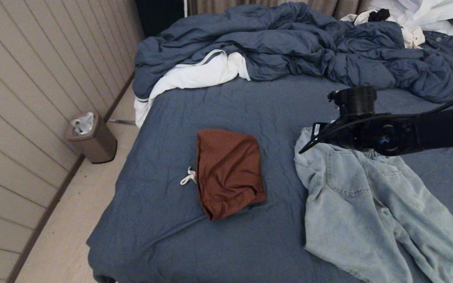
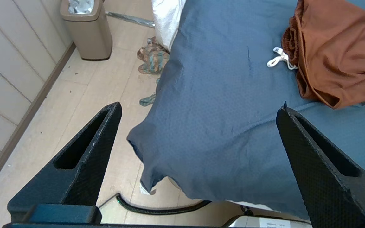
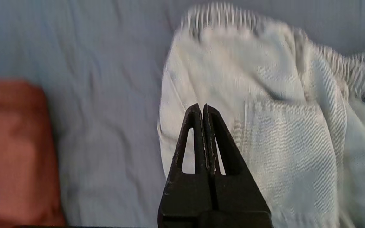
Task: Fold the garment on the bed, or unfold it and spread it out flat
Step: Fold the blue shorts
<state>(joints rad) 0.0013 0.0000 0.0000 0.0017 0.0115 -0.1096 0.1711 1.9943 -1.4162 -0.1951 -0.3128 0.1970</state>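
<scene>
Bed fills frame, slate-blue sheet wrinkled, near corner overhanging pale floor; narrow strip of floor between bed and panelled wall. Tan bin against wall holds crumpled liner. Right gripper, fingers pressed together and holding nothing, hovers over waistband end of light denim jeans spread on sheet. Folded rust-brown shorts with white drawstring lie mid-bed, apart from jeans. Puffy blue duvet bunched at far end. Left gripper spread wide, parked over bed corner.
</scene>
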